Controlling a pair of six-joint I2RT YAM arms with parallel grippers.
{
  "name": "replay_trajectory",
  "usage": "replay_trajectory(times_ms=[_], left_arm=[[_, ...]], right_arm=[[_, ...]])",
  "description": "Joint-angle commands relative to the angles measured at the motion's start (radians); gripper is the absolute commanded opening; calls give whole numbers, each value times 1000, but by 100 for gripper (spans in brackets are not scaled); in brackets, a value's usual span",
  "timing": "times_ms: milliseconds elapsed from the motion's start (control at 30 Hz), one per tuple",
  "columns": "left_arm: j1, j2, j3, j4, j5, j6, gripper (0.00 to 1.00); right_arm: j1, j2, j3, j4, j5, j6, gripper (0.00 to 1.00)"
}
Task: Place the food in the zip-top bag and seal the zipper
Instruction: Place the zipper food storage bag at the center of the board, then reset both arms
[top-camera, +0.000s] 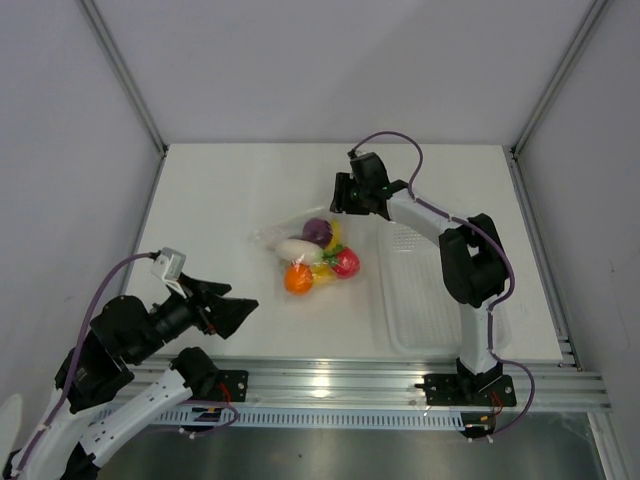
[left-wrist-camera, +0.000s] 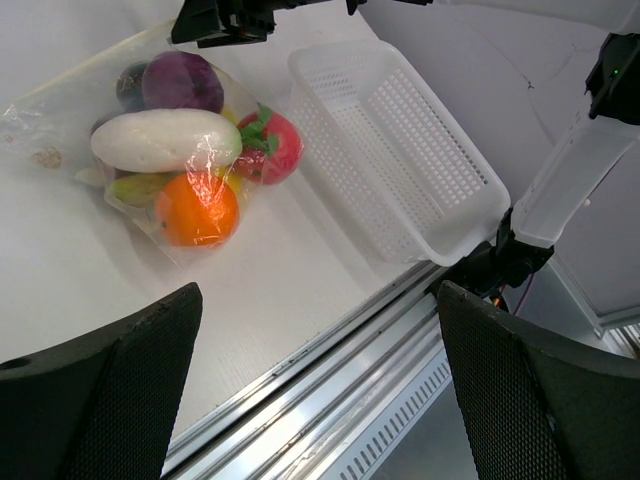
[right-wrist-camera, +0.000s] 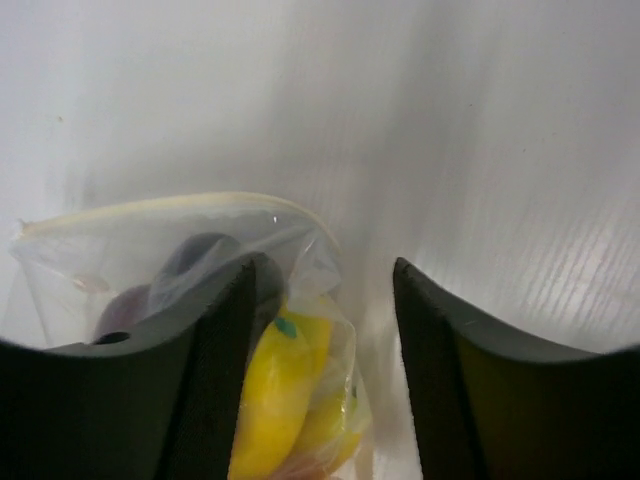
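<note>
The zip-top bag (top-camera: 275, 238) lies mid-table with the food inside: a purple piece (top-camera: 317, 231), a white oblong piece (top-camera: 297, 248), an orange ball (top-camera: 298, 279), a red fruit (top-camera: 346, 263) and a yellow banana bunch (top-camera: 334, 240). My right gripper (top-camera: 345, 197) hovers at the bag's far right corner. In the right wrist view its jaws (right-wrist-camera: 325, 270) stand apart over that corner, with the banana (right-wrist-camera: 275, 385) showing between them and the zipper (right-wrist-camera: 160, 207) arcing along the bag's top edge. My left gripper (top-camera: 238, 312) is open near the front left, holding nothing, and looks at the bag (left-wrist-camera: 50, 110) from afar.
A clear ridged tray (top-camera: 440, 300) stands right of the bag, shown as a white basket (left-wrist-camera: 400, 140) in the left wrist view. The metal rail (left-wrist-camera: 330, 380) runs along the table's near edge. Frame posts and grey walls enclose the table.
</note>
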Motion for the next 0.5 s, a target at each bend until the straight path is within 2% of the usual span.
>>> replay_trajectory(times_ms=[0, 133, 167, 200, 300, 467], left_arm=[[-4, 5, -13, 29, 38, -29, 99], [-4, -3, -24, 27, 47, -44, 99], [-4, -8, -27, 26, 47, -54, 99], [-4, -12, -41, 27, 48, -60, 99], [-4, -31, -58, 30, 53, -80, 100], [-4, -41, -65, 16, 50, -98, 99]], right_arm=[[-2, -11, 41, -12, 37, 5, 62], [0, -49, 44, -38, 71, -16, 79], [-2, -72, 44, -46, 72, -18, 91], [-2, -89, 43, -63, 104, -22, 94], [0, -158, 41, -97, 149, -36, 99], [43, -319, 0, -189, 259, -82, 100]])
